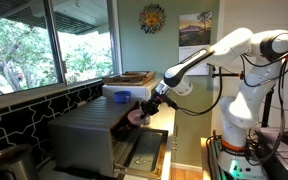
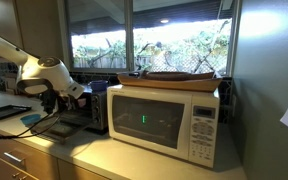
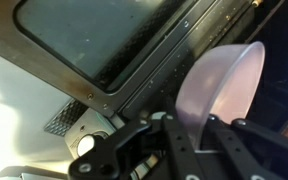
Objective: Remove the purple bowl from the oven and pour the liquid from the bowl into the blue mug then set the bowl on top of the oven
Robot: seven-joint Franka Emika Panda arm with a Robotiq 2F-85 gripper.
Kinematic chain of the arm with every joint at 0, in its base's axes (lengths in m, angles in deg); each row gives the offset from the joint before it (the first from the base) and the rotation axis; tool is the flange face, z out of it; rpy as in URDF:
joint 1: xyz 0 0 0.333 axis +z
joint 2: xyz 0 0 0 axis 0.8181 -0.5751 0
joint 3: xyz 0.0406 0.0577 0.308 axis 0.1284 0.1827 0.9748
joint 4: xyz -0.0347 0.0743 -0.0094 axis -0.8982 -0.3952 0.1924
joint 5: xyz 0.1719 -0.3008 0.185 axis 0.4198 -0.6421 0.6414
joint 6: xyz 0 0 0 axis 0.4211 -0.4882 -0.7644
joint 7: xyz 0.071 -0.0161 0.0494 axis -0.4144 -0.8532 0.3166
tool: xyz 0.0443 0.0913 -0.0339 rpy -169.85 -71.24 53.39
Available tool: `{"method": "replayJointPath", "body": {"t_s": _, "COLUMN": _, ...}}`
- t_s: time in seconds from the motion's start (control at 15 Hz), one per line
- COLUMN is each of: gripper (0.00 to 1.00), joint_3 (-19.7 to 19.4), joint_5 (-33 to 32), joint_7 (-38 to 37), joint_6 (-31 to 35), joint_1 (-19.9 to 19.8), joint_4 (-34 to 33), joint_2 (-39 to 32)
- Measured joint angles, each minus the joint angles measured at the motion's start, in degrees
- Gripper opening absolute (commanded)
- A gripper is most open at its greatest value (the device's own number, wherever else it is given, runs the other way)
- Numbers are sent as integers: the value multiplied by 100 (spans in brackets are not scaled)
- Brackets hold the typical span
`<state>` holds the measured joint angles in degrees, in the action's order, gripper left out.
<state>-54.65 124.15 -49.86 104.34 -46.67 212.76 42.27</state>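
Note:
The purple bowl (image 3: 226,82) stands tilted on its edge in the wrist view, with its rim pinched between my two dark fingers (image 3: 177,140). My gripper (image 3: 202,135) is shut on it. In an exterior view the gripper (image 1: 145,107) holds the bowl (image 1: 135,118) just in front of the grey oven's (image 1: 84,135) opening, above its dropped-down door (image 1: 141,152). The door's dark glass (image 3: 104,40) fills the upper left of the wrist view. From the other side the arm (image 2: 44,75) reaches to the oven (image 2: 97,108). I can make out the blue mug on top of the oven, but not any liquid.
A white microwave (image 2: 164,120) with a wooden tray (image 2: 179,76) on top stands next to the oven by the window. A flat blue thing (image 2: 32,120) and a dark tray (image 2: 4,111) lie on the counter. The robot's base (image 1: 234,125) stands at the right.

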Motion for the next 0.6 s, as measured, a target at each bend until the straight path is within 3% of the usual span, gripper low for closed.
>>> {"method": "replayJointPath", "body": {"t_s": 0.27, "gripper": 4, "joint_3": -249, "joint_5": -875, "joint_7": 1, "joint_6": -967, "joint_1": -266, "joint_4": -41, "joint_2": 268}}
{"method": "replayJointPath", "body": {"t_s": 0.6, "gripper": 4, "joint_3": -649, "joint_5": -1303, "joint_7": 86, "joint_6": -2128, "joint_1": -295, "joint_4": -209, "joint_2": 606}}
